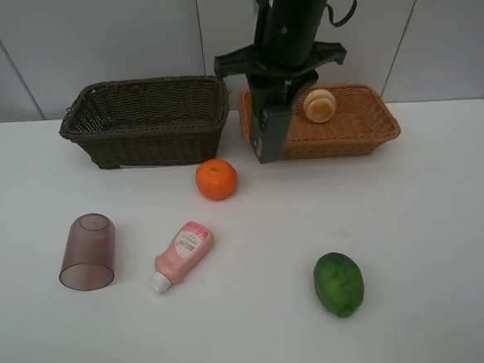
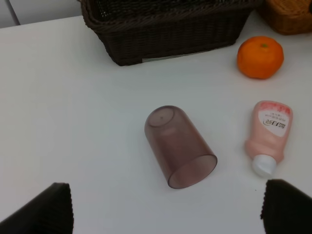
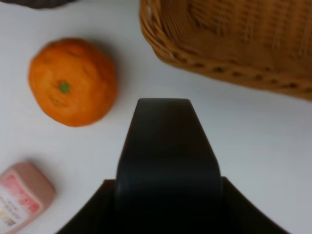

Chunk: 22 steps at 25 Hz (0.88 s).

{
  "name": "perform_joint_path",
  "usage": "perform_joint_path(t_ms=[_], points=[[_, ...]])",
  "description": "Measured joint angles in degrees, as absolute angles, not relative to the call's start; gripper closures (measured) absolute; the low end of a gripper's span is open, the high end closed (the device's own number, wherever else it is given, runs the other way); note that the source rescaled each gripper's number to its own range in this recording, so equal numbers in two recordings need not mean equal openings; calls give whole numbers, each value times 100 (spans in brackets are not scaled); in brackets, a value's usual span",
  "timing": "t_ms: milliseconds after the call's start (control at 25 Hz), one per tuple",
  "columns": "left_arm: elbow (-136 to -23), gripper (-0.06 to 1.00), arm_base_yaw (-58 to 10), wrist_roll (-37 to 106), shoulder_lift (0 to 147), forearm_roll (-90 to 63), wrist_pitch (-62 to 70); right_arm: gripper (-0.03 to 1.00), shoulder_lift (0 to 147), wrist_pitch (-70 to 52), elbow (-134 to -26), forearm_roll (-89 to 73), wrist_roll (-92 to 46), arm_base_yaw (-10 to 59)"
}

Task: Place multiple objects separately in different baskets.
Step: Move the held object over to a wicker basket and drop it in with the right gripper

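- Exterior high view: dark basket (image 1: pixel 148 142) and light basket (image 1: pixel 347 145) stand side by side at the far edge of the table (image 1: pixel 444 217).
- Tan round item (image 1: pixel 319 105): inside light basket.
- Orange (image 1: pixel 216 179): on table, in front of the gap between baskets.
- Cup (image 1: pixel 87 251): on its side, left; pink bottle (image 1: pixel 181 255) lying near it.
- Green fruit (image 1: pixel 339 284): on table, well apart.
- Right gripper (image 1: pixel 266 151): jaws together, empty, just beside light basket, near orange.
- Left gripper (image 2: pixel 165 200): jaws wide apart, empty, cup ahead.
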State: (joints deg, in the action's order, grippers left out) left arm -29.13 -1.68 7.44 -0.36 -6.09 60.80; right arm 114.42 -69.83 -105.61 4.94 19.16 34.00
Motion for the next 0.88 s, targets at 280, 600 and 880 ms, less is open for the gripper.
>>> perform_joint_path(t_ms=[280,600,880], points=[[-2913,-6,-168,744,-36,-609,6080,94,11728,-6808,-11678,440,1680,3506],[-2913,-6,-168,744,-36,-593,6080,94,12234,-4677,-11980,346,1389,3592],[-2913,-6,-168,744,-36,-593,6080,94,12911,-3323,-11980,346,1389,3592]])
